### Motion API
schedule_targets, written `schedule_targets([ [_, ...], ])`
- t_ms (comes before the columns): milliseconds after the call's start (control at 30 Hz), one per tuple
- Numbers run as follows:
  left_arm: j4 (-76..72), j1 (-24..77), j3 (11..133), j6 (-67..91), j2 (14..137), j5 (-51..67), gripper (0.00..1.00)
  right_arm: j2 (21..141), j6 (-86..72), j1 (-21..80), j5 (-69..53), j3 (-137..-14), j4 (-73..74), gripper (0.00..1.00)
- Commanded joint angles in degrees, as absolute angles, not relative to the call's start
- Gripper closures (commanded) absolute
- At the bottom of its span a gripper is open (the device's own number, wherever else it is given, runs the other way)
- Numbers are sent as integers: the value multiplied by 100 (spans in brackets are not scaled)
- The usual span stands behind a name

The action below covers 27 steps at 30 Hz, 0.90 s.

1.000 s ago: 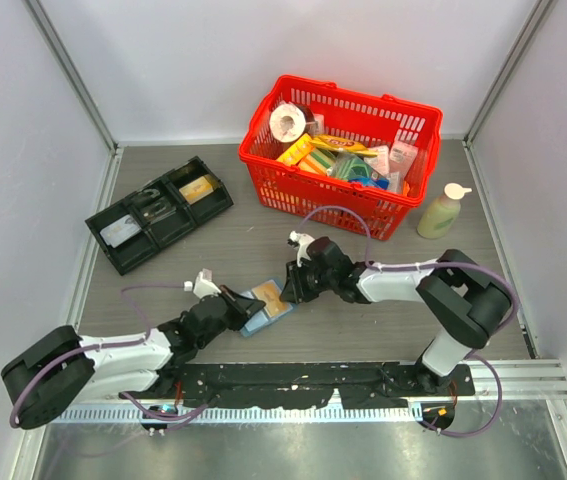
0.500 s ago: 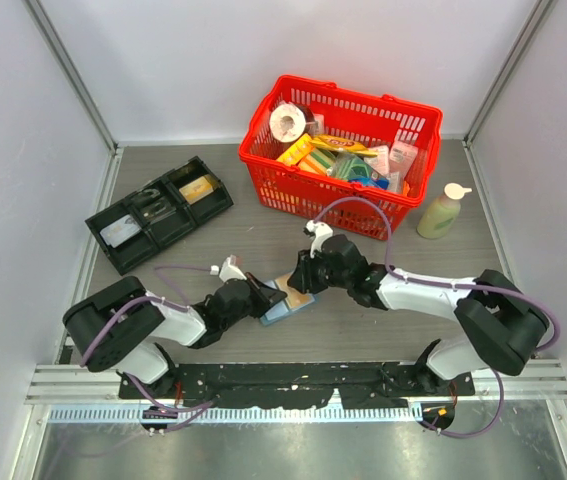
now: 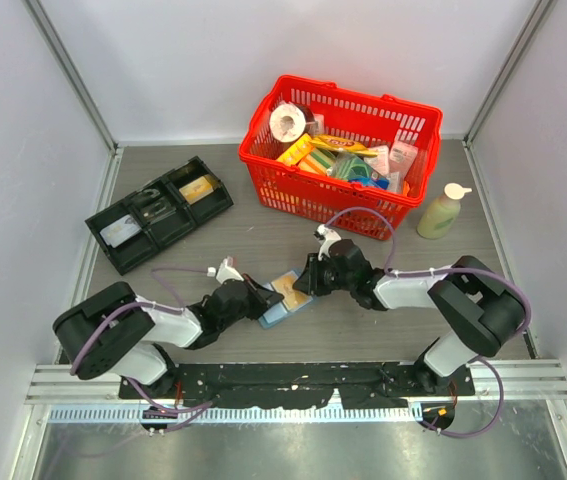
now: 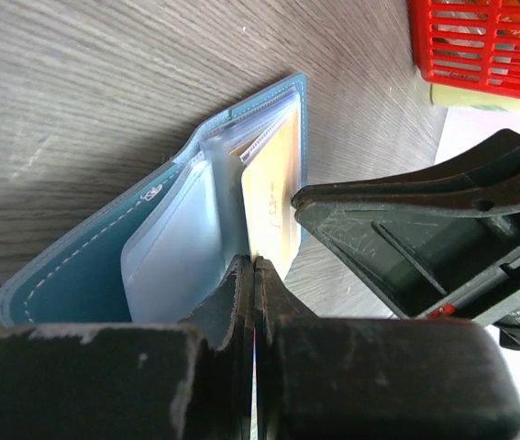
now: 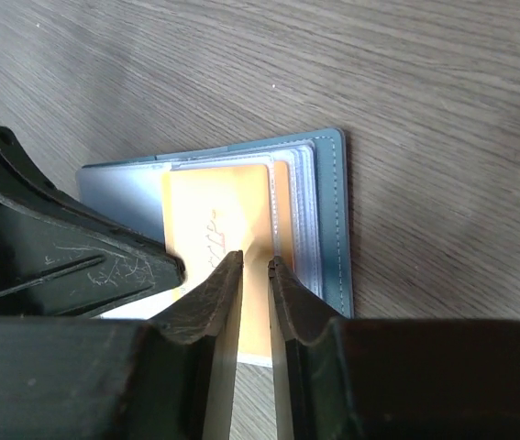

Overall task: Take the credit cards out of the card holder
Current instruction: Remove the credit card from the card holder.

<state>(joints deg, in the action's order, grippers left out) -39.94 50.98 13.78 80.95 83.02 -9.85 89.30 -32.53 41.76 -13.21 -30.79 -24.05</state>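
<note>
Your card holder lies spread open between both claws. Your left gripper is clenched on a clear pocket leaf at the holder's edge. Your right gripper hangs over the orange-tan card sticking out of the holder, jaws a narrow slit apart, grasping nothing.

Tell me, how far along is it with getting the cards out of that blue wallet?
Done: the card holder lies open on the table. In hand: the left claw is shut on its clear pockets, steadying it, while the right claw, jaws slightly apart, sits over the orange card, which is still in the holder. Left: drawing that card free, then any other inside.
</note>
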Motion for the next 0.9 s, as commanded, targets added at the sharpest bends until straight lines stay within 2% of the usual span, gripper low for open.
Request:
schedule_targets([
  [0,-3596,5098,1178,8305,8007,-1046,100,9167,-3340,4113,-1187,-3049,-1996,77],
  [400,-2338,5098,1055,8332,6944,-1362,100,9554,-3375,4122,-1327,-3269,-1643,80],
  [700,-2276,5098,1143,8341,7172,-1213,100,9106,-3349,4122,-1643,-3366,-1854,79],
  [867,-2250,5098,1204,8279,7163,-1213,100,8877,-3428,4122,-2214,-3392,-2311,78],
])
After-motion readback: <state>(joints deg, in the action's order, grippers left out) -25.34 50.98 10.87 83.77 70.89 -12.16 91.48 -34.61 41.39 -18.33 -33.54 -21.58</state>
